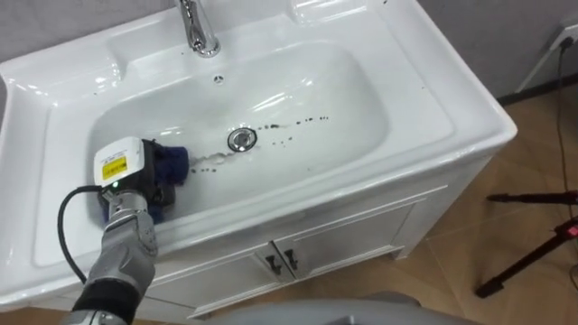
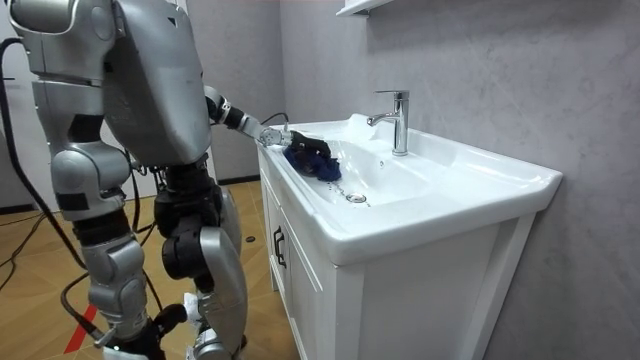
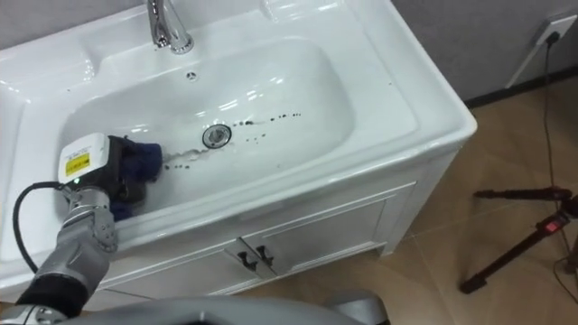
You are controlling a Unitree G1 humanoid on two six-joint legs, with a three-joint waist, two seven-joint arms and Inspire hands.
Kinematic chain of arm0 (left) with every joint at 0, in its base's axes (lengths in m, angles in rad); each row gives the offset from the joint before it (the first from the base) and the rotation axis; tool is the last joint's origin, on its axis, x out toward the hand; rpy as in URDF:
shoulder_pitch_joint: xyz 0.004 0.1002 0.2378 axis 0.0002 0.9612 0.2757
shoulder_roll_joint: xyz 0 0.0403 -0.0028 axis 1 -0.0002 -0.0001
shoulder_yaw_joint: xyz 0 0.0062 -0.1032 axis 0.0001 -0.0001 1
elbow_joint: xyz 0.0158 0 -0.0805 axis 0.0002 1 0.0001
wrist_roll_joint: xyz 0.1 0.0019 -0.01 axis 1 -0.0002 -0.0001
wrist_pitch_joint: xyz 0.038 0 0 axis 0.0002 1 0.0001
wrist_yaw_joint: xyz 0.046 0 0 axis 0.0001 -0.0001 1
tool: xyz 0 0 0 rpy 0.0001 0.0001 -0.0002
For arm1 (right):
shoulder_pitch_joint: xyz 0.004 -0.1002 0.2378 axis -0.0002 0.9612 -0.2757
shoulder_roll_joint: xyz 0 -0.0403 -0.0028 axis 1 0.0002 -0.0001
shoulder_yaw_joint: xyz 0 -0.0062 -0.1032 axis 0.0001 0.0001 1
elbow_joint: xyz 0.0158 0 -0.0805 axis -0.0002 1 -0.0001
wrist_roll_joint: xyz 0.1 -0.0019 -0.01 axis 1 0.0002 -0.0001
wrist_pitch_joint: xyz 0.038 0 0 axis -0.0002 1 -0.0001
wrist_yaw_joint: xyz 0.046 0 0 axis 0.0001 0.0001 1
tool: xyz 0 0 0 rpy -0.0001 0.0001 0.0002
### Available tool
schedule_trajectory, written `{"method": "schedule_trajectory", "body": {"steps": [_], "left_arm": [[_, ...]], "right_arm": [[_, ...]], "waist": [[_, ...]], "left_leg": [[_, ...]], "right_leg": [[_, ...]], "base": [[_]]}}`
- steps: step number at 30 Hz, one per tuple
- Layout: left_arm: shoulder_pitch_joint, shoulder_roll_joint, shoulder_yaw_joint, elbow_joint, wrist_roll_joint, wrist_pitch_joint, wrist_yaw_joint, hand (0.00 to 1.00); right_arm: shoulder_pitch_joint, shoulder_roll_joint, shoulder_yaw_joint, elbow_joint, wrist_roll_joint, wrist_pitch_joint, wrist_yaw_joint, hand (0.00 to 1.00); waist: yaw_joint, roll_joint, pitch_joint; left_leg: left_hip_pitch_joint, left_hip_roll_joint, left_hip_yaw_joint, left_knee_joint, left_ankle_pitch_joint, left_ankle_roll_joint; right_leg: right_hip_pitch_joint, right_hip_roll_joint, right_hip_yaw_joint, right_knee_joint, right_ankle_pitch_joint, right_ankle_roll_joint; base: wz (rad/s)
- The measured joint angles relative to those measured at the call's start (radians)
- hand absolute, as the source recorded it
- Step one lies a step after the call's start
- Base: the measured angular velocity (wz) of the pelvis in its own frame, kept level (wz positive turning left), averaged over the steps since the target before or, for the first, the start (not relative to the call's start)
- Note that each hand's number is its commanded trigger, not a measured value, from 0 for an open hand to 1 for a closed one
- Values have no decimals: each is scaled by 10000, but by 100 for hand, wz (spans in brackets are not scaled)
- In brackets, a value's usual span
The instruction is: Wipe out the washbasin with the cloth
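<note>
Left hand (image 1: 135,191): in the basin (image 1: 361,90), holding the blue cloth (image 1: 173,162); fingers shut on it
Blue cloth: basin floor, 9 o'clock of drain (image 1: 241,139)
Dark specks (image 1: 298,120): 2 o'clock of drain
Right hand (image 2: 150,328): low at robot's side, fingers unclear

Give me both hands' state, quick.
Left hand: holding the blue cloth in the basin, grip shut.
Right hand: hanging at its side, cannot be told.
</note>
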Motion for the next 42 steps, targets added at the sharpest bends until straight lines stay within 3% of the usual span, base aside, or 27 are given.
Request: {"method": "schedule_trajectory", "body": {"steps": [5, 10, 15, 24, 34, 42], "left_arm": [[8, -24, 0, 78, 14, 9, 4, 100], [3, -246, 3, 91, 5, 321, 8, 100], [-36, -318, 13, 106, -25, 405, -21, 100], [-647, -581, 26, 393, -62, 707, -636, 100], [-1202, -677, -9, 887, -1882, 740, -1245, 100], [-1546, -676, -322, 1162, -3328, 768, -1898, 100]], "right_arm": [[-29, 10, -2, -330, -17, 217, -34, 0], [-211, 16, -3, -467, -17, 426, -251, 0], [-273, 39, -15, -641, -21, 494, -302, 0], [-367, 141, -2, -264, -26, 665, -296, 0], [-322, 259, -9, -303, -645, 883, -299, 0], [-386, 299, 28, -297, -1114, 1306, -197, 0]], "waist": [[14, -16, 3], [30, -70, 12], [37, -130, -23], [53, -306, -45], [-21, -330, -46], [-401, -337, -44]], "left_leg": [[19, -5, 114, -4, 0, 0], [110, -7, 104, -16, 0, 0], [179, -9, 102, -5, 0, 0], [336, -11, 123, -15, 0, 0], [393, -19, 156, -18, -1, -1], [477, -62, 361, -2, -1, -2]], "right_leg": [[32, -11, 38, 0, -10, 16], [139, -8, 30, -19, -17, 23], [176, 0, 57, -7, -76, 9], [310, 1, 119, 46, -142, -8], [317, -66, 135, 144, -204, -5], [282, -143, 131, 388, -377, 23]], "base": [[-4], [0], [1], [0], [0], [-1]]}}
